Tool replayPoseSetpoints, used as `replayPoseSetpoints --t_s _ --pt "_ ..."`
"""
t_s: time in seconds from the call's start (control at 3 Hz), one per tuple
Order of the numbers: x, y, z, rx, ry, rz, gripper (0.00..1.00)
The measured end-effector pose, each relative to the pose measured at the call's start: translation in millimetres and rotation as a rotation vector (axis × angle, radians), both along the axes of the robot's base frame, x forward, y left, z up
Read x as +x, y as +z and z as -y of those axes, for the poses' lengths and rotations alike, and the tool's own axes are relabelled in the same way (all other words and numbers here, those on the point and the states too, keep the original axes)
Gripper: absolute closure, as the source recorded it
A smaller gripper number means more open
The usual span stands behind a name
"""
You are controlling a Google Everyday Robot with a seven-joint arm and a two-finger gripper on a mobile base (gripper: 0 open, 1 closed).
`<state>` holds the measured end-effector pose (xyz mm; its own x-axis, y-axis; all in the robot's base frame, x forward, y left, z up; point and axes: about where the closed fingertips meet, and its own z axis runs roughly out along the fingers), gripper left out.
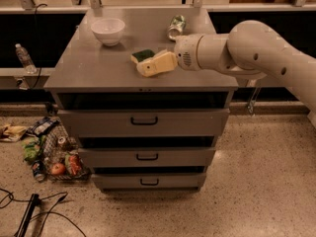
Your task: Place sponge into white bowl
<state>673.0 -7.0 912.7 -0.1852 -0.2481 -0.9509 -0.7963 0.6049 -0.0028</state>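
The sponge [142, 56], dark green on top with pale yellow foam below, lies on the grey cabinet top [98, 70] near its middle. The cream-yellow gripper [147, 66] reaches in from the right at the end of the white arm [232, 51]. It hovers above the sponge's near right side and covers part of it. The white bowl [108, 30] stands upright at the back left of the top, well left of and behind the sponge. It looks empty.
A silver-green drink can [176, 26] lies on its side at the back, right of the bowl and just behind the arm's wrist. The cabinet has three drawers [144, 121]. Food items and litter [49, 152] and cables [29, 211] lie on the floor at the left. A water bottle [23, 58] stands on the left ledge.
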Motion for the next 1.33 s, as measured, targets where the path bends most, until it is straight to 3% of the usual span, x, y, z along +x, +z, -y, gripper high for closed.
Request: replayPoseSetpoints --t_s 0.33,0.67,1.33 --pt "5 -16 -16 -0.066 0.024 0.052 0.0" --pt "25 -37 -18 -0.105 0.005 0.075 0.0" --pt "56 -64 2 -0.084 -0.075 0.047 0.0"
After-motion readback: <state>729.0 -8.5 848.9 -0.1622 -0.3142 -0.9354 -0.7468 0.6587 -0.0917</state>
